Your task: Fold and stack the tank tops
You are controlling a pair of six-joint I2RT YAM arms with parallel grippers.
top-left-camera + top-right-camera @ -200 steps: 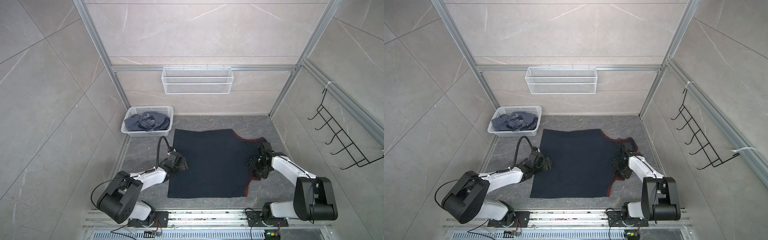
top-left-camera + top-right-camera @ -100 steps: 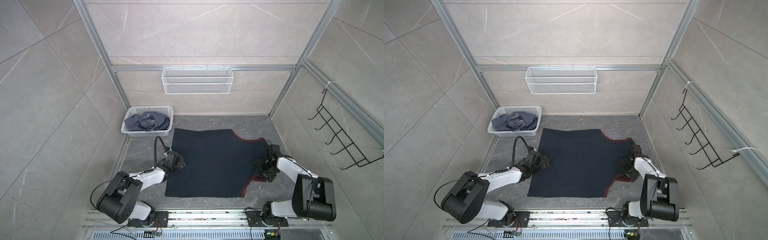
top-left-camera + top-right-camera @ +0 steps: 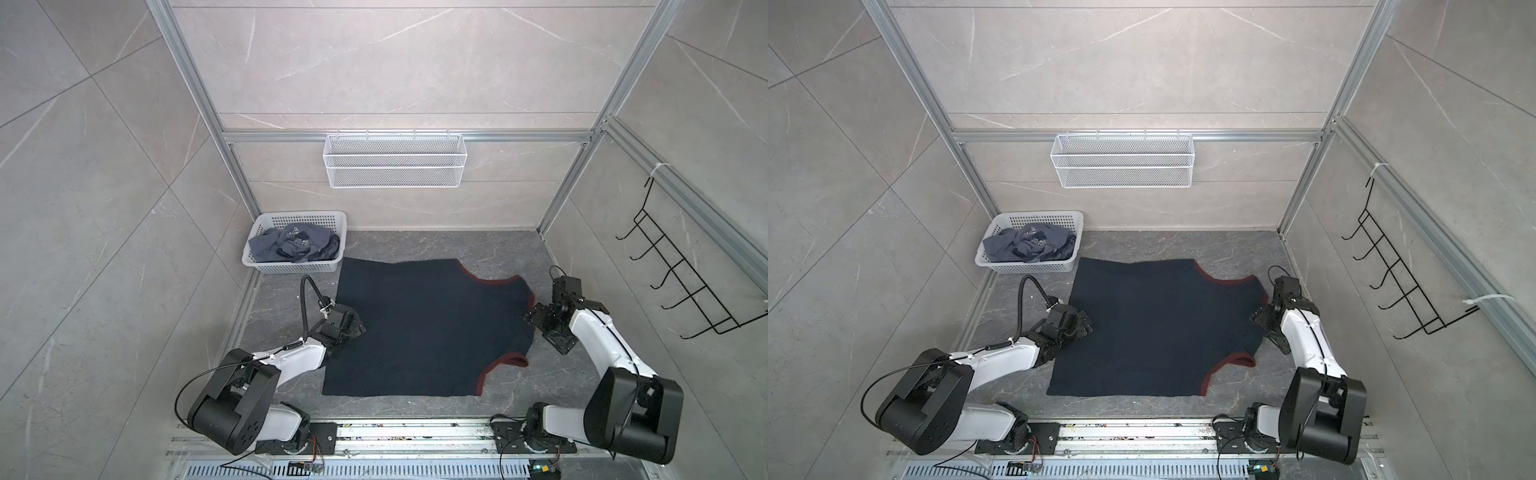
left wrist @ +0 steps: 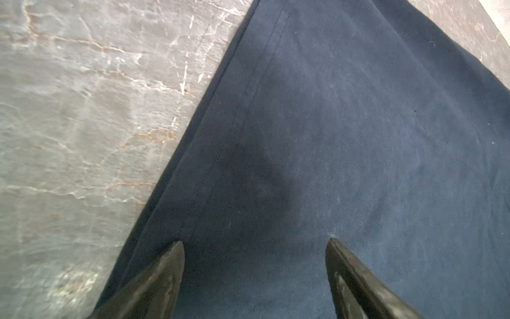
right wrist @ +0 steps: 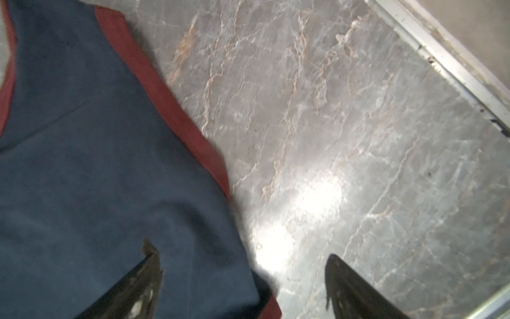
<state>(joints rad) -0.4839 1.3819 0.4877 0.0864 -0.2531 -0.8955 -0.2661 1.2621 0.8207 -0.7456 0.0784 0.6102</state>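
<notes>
While the navy tank top (image 3: pixel 424 328) lies spread flat on the grey marble surface (image 3: pixel 415 245) in both top views, the slate blue-grey tank top (image 3: pixel 293 245) sits crumpled in the white basket (image 3: pixel 291 267). In the left wrist view, the left gripper (image 4: pixel 254 248) stands spread over the navy cloth beside its hem. In the right wrist view, the right gripper (image 5: pixel 242 262) stands spread, straddling the top's edge and holding nothing.

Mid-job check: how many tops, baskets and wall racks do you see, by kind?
Tank tops: 2 (navy top, blue-grey top)
Baskets: 2 (plastic basket, wire basket)
Hook rack: 1
Total: 5
</notes>
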